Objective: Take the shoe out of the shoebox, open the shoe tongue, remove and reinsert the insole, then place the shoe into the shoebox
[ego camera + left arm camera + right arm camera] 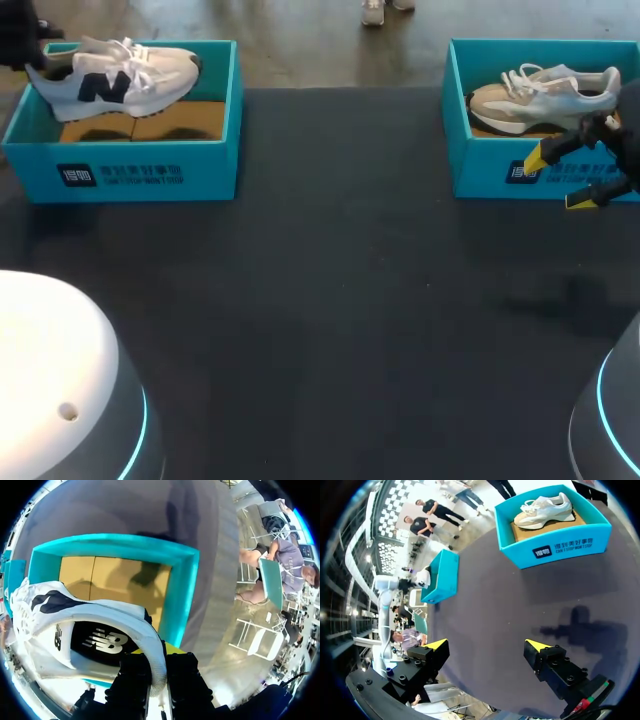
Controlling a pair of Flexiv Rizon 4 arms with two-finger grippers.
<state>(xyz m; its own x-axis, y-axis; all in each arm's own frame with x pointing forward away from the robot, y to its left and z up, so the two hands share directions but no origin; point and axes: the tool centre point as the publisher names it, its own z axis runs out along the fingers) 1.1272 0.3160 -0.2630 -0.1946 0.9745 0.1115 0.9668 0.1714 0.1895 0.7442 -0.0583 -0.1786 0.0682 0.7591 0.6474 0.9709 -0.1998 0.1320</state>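
The white shoe (120,75) with the dark side mark is held at its heel by the left gripper (157,655). In the left wrist view the heel collar runs up between the 2 fingers, which are closed on it from both sides. The shoe hangs over the left shoebox (150,170) and looks raised off its brown floor, with a shadow beneath it. Its long axis runs along the length of the box, heel toward the left arm and toe pointing toward the middle of the tabletop (340,290). In my judgement, the coming move turns on lowering the shoe into the left shoebox and onto its floor.

The right gripper (562,178) hovers just in front of the right shoebox (490,165), its fingers spread wide and holding nothing. It is well apart from the held shoe, so the left arm is plainly the nearer 1. A beige shoe (545,95) lies in the right shoebox, toe toward the middle.

Each shoebox has a dark label with white print on its front wall. The held shoe shows a logo on its side and insole. I leave all of it unread.
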